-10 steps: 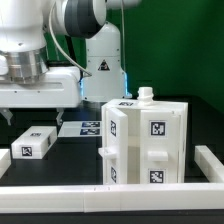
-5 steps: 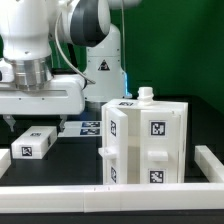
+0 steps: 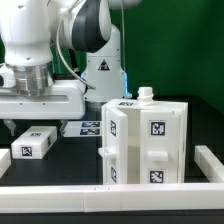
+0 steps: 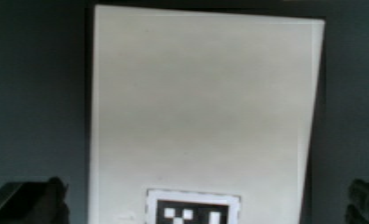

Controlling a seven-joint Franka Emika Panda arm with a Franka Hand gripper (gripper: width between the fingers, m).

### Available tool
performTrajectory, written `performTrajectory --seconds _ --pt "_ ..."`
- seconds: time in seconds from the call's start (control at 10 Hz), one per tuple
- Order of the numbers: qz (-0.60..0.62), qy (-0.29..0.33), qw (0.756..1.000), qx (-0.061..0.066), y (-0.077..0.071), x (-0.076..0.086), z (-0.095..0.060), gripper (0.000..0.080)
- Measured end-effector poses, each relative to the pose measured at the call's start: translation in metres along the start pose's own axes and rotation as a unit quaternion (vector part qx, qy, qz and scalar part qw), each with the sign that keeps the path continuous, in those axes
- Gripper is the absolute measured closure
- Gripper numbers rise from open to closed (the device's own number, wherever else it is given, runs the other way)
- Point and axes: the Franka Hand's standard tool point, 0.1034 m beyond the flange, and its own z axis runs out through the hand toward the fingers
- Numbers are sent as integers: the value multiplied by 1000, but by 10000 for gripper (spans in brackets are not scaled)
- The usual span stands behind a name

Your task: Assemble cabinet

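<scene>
Wrist view: white panel (image 4: 207, 100) lies beneath spread gripper (image 4: 199, 203), seemingly untouched.

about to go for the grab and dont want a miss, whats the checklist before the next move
1. The gripper is open: ok, its dark fingertips stand wide apart.
2. The gripper is empty: ok, nothing is clamped.
3. The loose white plastic tagged block lies centred between the fingertips: ok, as the wrist view shows.
4. The fingertips are low enough to close on the block: cannot tell.
5. The white plastic box-shaped cabinet stands upright, apart from the block: ok.
</scene>
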Motion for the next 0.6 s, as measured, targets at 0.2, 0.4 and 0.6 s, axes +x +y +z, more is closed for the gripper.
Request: performTrajectory --seconds 0.2,0.4,0.6 --pt "-2 -1 1000 0 0 0 1 137" --pt "-2 2 1000 -2 1 0 2 236" --pt "-3 3 1000 -2 1 1 2 236"
